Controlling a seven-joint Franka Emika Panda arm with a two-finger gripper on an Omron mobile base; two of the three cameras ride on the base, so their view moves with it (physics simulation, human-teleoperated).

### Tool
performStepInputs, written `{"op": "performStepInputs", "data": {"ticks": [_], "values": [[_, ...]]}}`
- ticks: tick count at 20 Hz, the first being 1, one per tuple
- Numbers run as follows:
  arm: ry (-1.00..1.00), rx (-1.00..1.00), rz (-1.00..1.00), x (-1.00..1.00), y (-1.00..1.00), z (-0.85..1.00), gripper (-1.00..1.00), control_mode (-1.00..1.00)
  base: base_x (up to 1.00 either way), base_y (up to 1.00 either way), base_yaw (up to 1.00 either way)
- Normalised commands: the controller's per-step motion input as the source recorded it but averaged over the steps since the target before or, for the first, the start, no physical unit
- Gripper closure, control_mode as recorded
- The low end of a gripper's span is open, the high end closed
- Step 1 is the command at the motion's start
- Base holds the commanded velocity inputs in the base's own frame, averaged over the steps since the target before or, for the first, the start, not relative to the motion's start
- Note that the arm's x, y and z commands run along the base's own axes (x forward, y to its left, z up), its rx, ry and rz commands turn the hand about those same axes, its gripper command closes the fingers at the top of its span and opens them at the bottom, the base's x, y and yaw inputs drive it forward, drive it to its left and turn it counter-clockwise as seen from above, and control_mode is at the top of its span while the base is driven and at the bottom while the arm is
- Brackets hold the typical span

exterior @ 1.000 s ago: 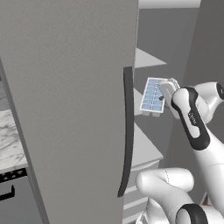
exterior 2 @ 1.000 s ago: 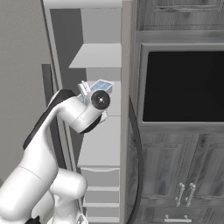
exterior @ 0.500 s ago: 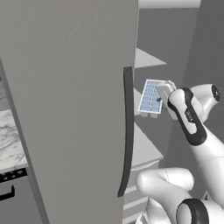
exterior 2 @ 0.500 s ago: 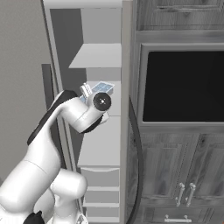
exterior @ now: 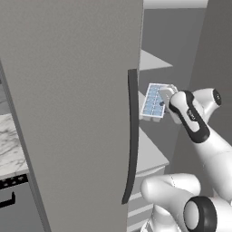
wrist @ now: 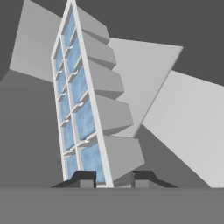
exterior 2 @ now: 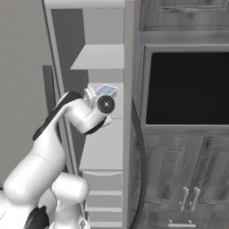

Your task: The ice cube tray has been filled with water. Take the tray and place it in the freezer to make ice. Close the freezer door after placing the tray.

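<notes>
Gripper [wrist: 113,178] clamped on ice cube tray [wrist: 83,105] by one long side, held inside open freezer [exterior 2: 100,147] above shelf [exterior: 149,152], likely for set-down.

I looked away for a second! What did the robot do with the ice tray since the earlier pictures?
The end effector carried the ice cube tray a little further toward the freezer shelves, moving left in the left base view and right in the right base view. It is still clamped on the tray's long side, and the water still fills the cells. The freezer door stayed open, and the base did not move.
</notes>
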Motion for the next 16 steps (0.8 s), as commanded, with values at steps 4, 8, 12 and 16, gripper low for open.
{"op": "performStepInputs", "data": {"ticks": [4, 8, 12, 16], "values": [[0.02, 0.0, 0.0, 0.2, 0.0, -0.04, 1.0, -1.0, 0.0, 0.0, 0.0], [0.01, 0.0, 0.0, 0.18, 0.0, -0.03, 1.0, -1.0, 0.0, 0.0, 0.0], [0.01, 0.0, 0.0, 0.16, 0.0, -0.03, 1.0, -1.0, 0.0, 0.0, 0.0], [0.0, 0.0, 0.0, 0.15, 0.0, -0.07, 1.0, -1.0, 0.0, 0.0, 0.0]]}}
